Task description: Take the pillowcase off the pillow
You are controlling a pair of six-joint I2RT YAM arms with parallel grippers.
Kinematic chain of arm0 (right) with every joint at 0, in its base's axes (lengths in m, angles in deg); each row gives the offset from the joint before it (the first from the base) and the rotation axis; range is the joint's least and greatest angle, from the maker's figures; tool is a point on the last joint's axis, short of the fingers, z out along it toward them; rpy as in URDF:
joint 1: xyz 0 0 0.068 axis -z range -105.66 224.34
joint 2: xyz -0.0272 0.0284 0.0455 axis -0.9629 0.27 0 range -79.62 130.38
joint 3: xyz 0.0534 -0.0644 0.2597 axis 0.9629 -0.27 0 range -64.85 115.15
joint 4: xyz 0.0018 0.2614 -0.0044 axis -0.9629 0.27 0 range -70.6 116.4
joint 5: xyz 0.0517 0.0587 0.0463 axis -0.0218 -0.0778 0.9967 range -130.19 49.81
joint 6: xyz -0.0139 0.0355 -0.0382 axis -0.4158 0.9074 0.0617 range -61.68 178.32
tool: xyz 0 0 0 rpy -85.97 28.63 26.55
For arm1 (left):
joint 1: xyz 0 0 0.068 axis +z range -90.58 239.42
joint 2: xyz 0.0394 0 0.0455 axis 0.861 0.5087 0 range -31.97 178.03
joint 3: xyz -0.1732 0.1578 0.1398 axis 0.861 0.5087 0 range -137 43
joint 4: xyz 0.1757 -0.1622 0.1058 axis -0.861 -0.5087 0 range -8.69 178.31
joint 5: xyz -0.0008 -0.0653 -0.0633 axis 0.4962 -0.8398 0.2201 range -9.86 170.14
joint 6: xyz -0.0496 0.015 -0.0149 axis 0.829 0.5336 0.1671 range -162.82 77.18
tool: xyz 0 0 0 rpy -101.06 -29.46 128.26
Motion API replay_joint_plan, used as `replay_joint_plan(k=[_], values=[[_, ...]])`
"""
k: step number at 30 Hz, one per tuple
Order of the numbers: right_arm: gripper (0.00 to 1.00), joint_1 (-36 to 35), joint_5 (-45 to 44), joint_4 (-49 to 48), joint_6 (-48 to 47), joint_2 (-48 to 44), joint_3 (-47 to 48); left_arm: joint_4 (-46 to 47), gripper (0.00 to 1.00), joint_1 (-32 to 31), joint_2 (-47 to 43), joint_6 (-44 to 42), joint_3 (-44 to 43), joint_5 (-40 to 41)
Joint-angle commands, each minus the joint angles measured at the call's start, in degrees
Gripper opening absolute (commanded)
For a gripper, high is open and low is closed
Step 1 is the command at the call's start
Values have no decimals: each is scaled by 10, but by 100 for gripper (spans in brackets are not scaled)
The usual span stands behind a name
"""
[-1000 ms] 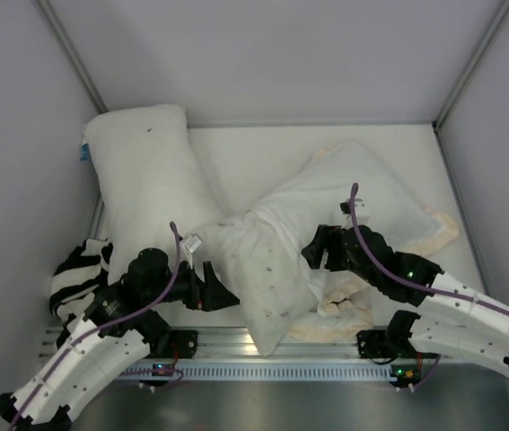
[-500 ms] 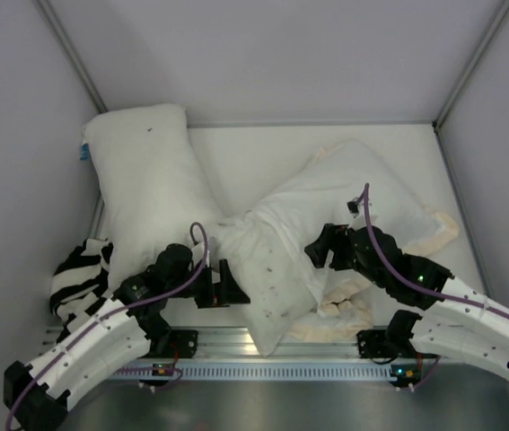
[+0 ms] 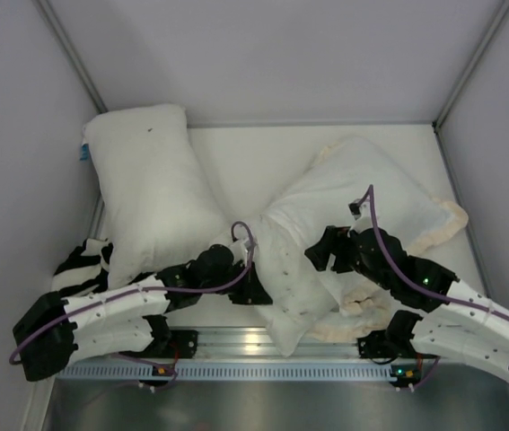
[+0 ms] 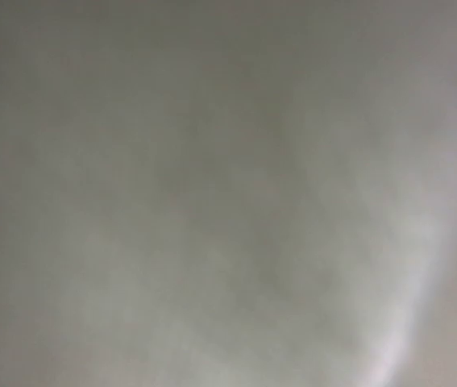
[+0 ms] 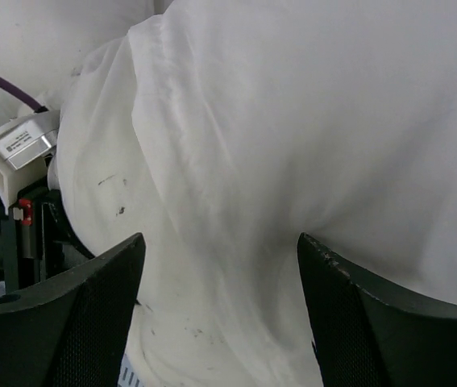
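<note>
Two white pillows lie on the table [image 3: 263,148]. The pillowcase [image 3: 366,184], cream-white face up with ruffled trim along its right edge, sprawls right of centre. The pillow [image 3: 290,283] juts from its near-left end toward the rail. A spare pillow [image 3: 151,193] lies along the left wall, with a striped cloth [image 3: 79,268] below it. The right gripper [image 5: 220,242] has its jaws spread wide against bulging white fabric, clamping nothing. The left gripper [image 3: 252,289] presses into the pillow's left side; its camera shows only blurred white, but its jaws are nearly shut.
</note>
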Motion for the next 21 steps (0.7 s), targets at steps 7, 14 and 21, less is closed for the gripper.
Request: replay_joint_plan(k=[7,14,21], values=[[73,6,22,38,-7,-23,-17,-139,0,-3,-104,-83,-117,176],[72,0,64,36,-36,-17,-42,-229,0,41,-30,-152,-261,193],[70,-4,48,43,-31,-37,-51,-224,0,127,3,-171,-323,100]])
